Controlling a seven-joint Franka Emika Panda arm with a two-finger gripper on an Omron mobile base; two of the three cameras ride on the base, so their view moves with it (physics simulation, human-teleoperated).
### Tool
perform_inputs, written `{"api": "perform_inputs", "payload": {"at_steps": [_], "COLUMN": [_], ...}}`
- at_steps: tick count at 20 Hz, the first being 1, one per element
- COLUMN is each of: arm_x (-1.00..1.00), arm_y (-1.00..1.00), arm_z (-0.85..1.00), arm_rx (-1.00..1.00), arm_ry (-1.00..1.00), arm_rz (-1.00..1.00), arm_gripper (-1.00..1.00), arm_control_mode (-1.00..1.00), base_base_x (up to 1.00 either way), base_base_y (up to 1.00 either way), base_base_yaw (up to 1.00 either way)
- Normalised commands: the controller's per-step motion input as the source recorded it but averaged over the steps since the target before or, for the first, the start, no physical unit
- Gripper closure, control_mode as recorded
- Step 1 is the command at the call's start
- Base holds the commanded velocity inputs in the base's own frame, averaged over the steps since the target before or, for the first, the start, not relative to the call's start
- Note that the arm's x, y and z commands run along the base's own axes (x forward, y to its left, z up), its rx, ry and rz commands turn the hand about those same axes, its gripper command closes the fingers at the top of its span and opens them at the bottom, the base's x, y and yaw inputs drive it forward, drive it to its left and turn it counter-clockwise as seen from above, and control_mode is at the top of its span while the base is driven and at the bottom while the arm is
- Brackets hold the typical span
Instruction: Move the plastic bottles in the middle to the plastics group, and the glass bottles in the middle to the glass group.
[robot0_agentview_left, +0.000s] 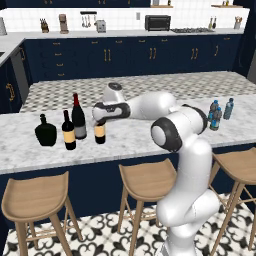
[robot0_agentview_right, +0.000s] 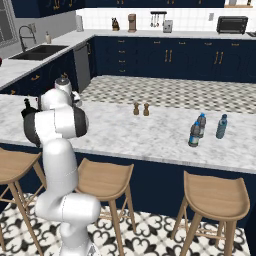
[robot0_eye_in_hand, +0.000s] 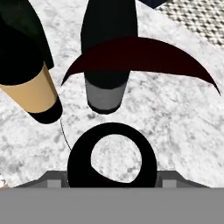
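My gripper (robot0_agentview_left: 100, 121) is down over the top of the short wine bottle with the yellow label (robot0_agentview_left: 100, 133). My fingers sit on each side of its dark neck, and I am holding it there, about half way open. The bottle stands up straight on the near part of the white marble counter (robot0_agentview_left: 130, 137). In my hand view I look straight down on its round dark top (robot0_eye_in_hand: 112, 155).

Just to the left stands the tall wine bottle with the red cap and grey label (robot0_agentview_left: 78, 118). It is close to my bottle but not touching. A bit more left and nearer is the slim wine bottle with the black cap and tan label (robot0_agentview_left: 69, 131). Left of that sits the round black flask (robot0_agentview_left: 45, 131).

Far off to the right on the same counter are the small blue water bottles (robot0_agentview_left: 216, 115). Three stand together there, two close and one a bit apart.

Farther back on the counter are two little brown shakers (robot0_agentview_right: 140, 109). Way behind, on the far kitchen counter, is a toaster oven (robot0_agentview_left: 157, 22).
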Motion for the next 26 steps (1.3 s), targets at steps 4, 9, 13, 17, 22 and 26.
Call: {"api": "perform_inputs", "payload": {"at_steps": [4,9,13,17,22,26], "arm_x": [0.00,0.00,0.00,0.00,0.00,0.00], "arm_y": [0.40,0.10,0.03,0.08,0.19,0.14], "arm_z": [0.00,0.00,0.00,-0.16,-0.24,-0.39], "arm_rx": [-0.02,0.00,0.09,0.05,0.00,0.01], "arm_ry": [0.00,0.00,0.00,0.00,0.00,0.00], "arm_rz": [0.02,0.02,0.02,0.02,0.03,0.03], "arm_gripper": [1.00,1.00,1.00,1.00,1.00,1.00], "arm_control_mode": [-1.00,-1.00,-1.00,-1.00,-1.00,-1.00], "base_base_x": [0.00,0.00,0.00,0.00,0.00,0.00], "base_base_y": [0.00,0.00,0.00,0.00,0.00,0.00], "base_base_yaw": [0.00,0.00,0.00,0.00,0.00,0.00]}}
